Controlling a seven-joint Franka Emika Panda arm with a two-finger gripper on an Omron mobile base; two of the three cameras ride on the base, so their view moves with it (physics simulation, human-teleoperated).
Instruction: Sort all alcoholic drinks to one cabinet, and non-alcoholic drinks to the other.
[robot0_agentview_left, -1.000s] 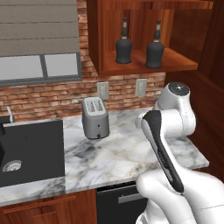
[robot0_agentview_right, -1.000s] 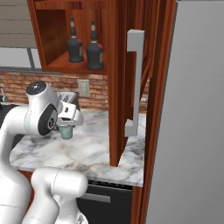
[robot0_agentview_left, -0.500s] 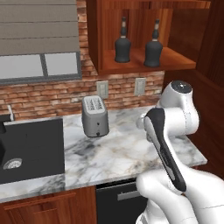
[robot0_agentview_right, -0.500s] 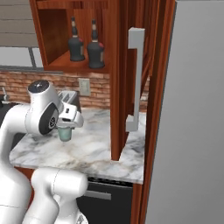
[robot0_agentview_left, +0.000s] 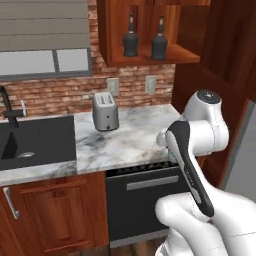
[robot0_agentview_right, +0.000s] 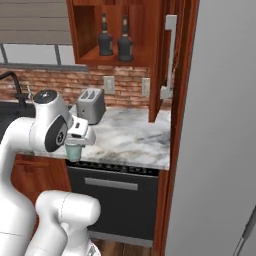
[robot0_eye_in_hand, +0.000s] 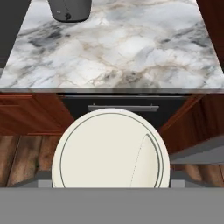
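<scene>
Marble counter (robot0_agentview_right: 131, 140) edge lies beyond the pincer-held cup (robot0_agentview_right: 73, 151).

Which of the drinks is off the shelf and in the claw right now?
The pale green cup with the white lid, held in the claw off the counter's front edge; both black bottles stand in the cabinet.

Premises are a domestic kitchen, computer-rendered. Evidence: a marble-patterned countertop (robot0_agentview_left: 130, 142) over reddish-brown wooden base cabinets (robot0_agentview_left: 55, 212); a dark sink (robot0_agentview_left: 35, 142) with a black faucet (robot0_agentview_left: 7, 105) at the left; a silver toaster (robot0_agentview_left: 105, 111) standing against a red brick backsplash (robot0_agentview_left: 65, 90) fitted with wall outlets (robot0_agentview_left: 114, 86); a black built-in dishwasher (robot0_agentview_left: 142, 200) under the counter; an open wooden wall cabinet (robot0_agentview_left: 150, 30) holding two black bottles (robot0_agentview_left: 131, 42); a tall grey refrigerator (robot0_agentview_right: 220, 125) at the right; wood-plank flooring (robot0_eye_in_hand: 22, 157).
</scene>
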